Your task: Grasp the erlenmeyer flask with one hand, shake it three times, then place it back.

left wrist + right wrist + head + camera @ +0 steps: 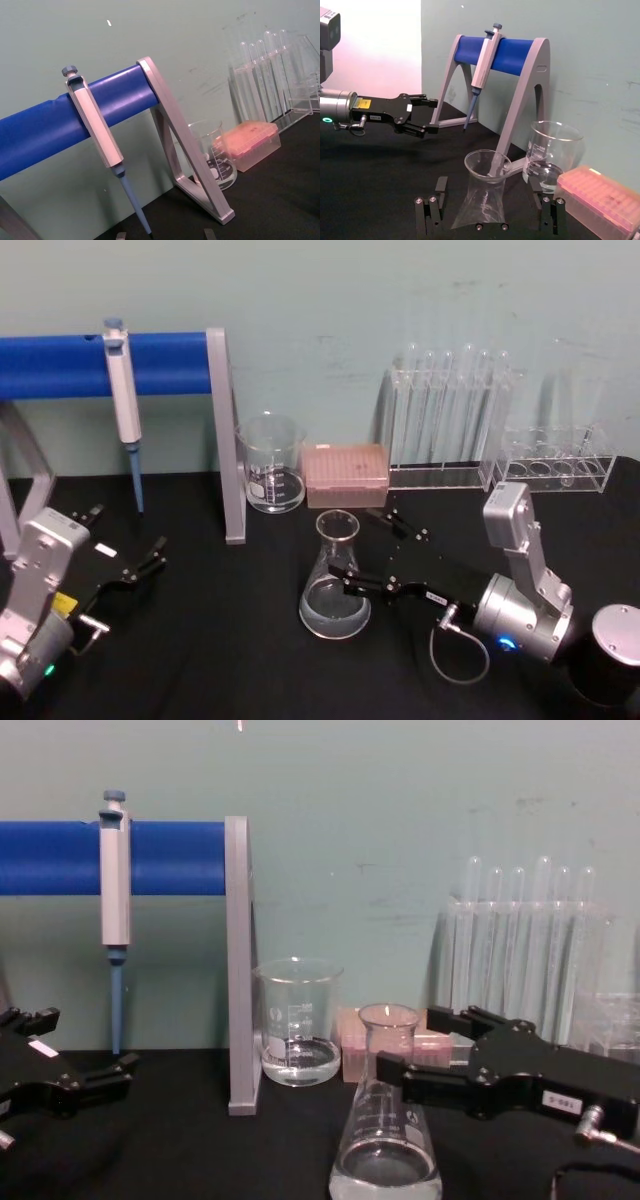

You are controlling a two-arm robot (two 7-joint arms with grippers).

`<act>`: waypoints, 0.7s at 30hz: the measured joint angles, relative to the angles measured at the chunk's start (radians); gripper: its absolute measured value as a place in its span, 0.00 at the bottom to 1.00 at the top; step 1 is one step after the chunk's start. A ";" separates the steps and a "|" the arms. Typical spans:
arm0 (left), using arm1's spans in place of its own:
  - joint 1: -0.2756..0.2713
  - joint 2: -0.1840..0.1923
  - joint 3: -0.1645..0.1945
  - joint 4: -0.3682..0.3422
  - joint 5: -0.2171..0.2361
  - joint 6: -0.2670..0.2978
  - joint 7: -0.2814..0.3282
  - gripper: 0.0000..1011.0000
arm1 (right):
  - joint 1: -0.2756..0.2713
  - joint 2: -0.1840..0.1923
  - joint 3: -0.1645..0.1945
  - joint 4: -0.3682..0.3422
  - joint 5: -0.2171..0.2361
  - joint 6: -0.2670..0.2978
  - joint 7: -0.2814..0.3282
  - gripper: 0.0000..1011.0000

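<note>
- I see the erlenmeyer flask (335, 580) standing upright on the black table (220, 650), near the front and a little right of centre.
- The right gripper (360, 550) reaches in low from the right. Its jaws are spread apart, and the flask sits between them.
- In the right wrist view there is a gap on each side of the flask's base. I see no finger (432, 212) in contact with the glass.
- From the chest view, the nearer finger (415, 1078) crosses in front of the neck, just below the rim.
- Behind the flask are a straight-walled beaker (271, 465) and a pink tip box (345, 475), both apart from it.
- Farther left, a pipette (122, 400) hangs on a stand with a blue bar (60, 365). The stand's grey leg (228, 460) comes down beside the beaker.
- Two clear tube racks (450, 425) stand at the back right.
- The left gripper (128, 535) is low at the left with its jaws apart and nothing in them, well away from the flask.
- The flask is clear glass, wide at the base with a narrow neck and a flared lip. A shallow layer of clear liquid lies at the bottom.
</note>
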 joint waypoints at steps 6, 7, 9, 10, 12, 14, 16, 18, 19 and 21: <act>0.000 0.000 0.000 0.000 0.000 0.000 0.000 0.99 | 0.013 -0.010 -0.008 0.016 0.001 0.009 0.004 0.99; 0.000 0.000 0.000 0.000 0.000 0.000 0.000 0.99 | 0.015 -0.011 -0.009 0.019 0.001 0.010 0.004 0.99; 0.000 0.000 0.000 0.000 0.000 0.000 0.000 0.99 | 0.021 -0.016 -0.012 0.027 0.002 0.014 0.005 0.99; 0.000 0.000 0.000 0.000 0.000 0.000 0.000 0.99 | 0.021 -0.016 -0.012 0.027 0.002 0.014 0.005 0.99; 0.000 0.000 0.000 0.000 0.000 0.000 0.000 0.99 | 0.026 -0.020 -0.015 0.035 0.003 0.016 0.006 0.99; 0.000 0.000 0.000 0.000 0.000 0.000 0.000 0.99 | 0.031 -0.024 -0.017 0.042 0.003 0.018 0.006 0.99; 0.000 0.000 0.000 0.000 0.000 0.000 0.000 0.99 | 0.036 -0.028 -0.020 0.049 0.003 0.021 0.008 0.99; 0.000 0.000 0.000 0.000 0.000 0.000 0.000 0.99 | 0.040 -0.031 -0.022 0.055 0.003 0.022 0.009 0.99; 0.000 0.000 0.000 0.000 0.000 0.000 0.000 0.99 | 0.041 -0.032 -0.023 0.058 0.003 0.022 0.010 0.99; 0.000 0.000 0.000 0.000 0.000 0.000 0.000 0.99 | 0.047 -0.037 -0.025 0.067 0.003 0.023 0.010 0.99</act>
